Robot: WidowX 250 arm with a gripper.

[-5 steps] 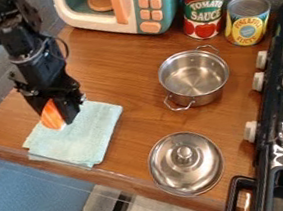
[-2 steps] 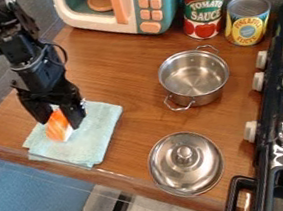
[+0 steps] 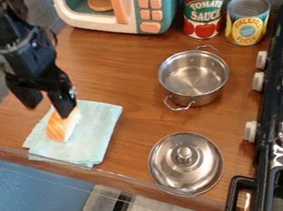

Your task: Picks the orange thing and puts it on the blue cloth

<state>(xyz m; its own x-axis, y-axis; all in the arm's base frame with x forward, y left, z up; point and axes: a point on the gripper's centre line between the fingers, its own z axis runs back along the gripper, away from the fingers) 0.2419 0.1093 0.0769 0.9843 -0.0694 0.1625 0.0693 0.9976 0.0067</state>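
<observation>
Pincer [image 3: 50, 111] is hanging wide-fingered near the orange thing [image 3: 59, 127]; orange thing is lying on blue cloth [image 3: 98, 134], cloth is resting on table [image 3: 137, 128].

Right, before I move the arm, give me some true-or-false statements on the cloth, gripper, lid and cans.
1. The orange thing rests on the blue cloth. True.
2. The gripper is shut tight. False: its fingers stand apart.
3. The lid covers the pot. False: it lies on the counter.
4. The red can stands between the microwave and the yellow can. True.
</observation>
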